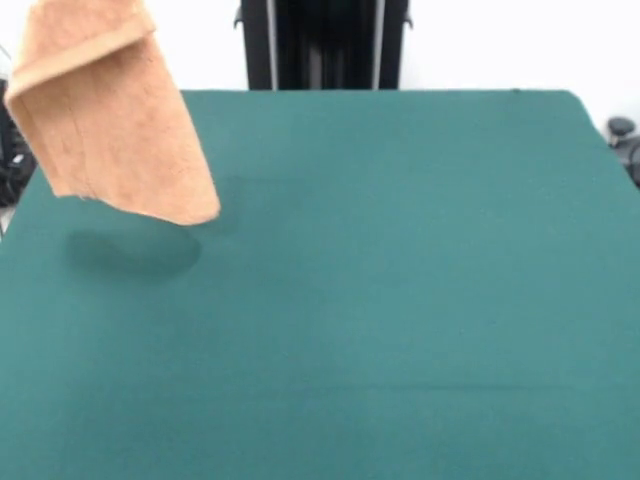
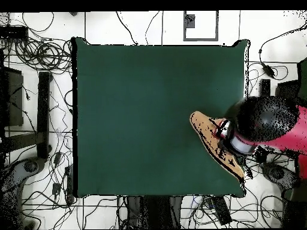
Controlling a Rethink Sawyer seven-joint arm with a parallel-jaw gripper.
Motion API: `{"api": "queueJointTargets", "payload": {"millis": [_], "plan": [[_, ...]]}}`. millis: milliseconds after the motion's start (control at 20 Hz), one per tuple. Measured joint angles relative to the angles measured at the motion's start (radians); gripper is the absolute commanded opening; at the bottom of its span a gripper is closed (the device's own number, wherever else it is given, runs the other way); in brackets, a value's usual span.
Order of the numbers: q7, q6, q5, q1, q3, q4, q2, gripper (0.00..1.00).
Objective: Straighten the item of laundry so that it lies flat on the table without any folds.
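Observation:
The tan-orange terry towel hangs in the air over the table's far left corner in the front view, with a band stripe near its top. Its lower edge is clear of the green table and its shadow falls on the cloth below. The towel's top runs out of the picture, so the grip does not show there. In the overhead view the towel shows as a narrow strip at the table's right edge, under the red and black arm. The gripper sits at the towel's top and holds it up, mostly hidden by the wrist.
The robot's black pedestal stands behind the table's far edge. The arm's bulky red and black body reaches in from the right side in the overhead view. Cables and stands lie on the floor around the table.

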Motion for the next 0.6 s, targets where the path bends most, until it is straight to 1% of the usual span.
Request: {"api": "queueJointTargets", "payload": {"millis": [100, 350, 600], "plan": [[0.0, 0.035, -0.001, -0.012, 0.003, -0.021, 0.0, 0.0], [0.0, 0.059, -0.007, -0.013, 0.003, -0.041, 0.0, 0.0], [0.0, 0.059, -0.033, 0.021, 0.003, -0.044, 0.003, 0.0]]}}
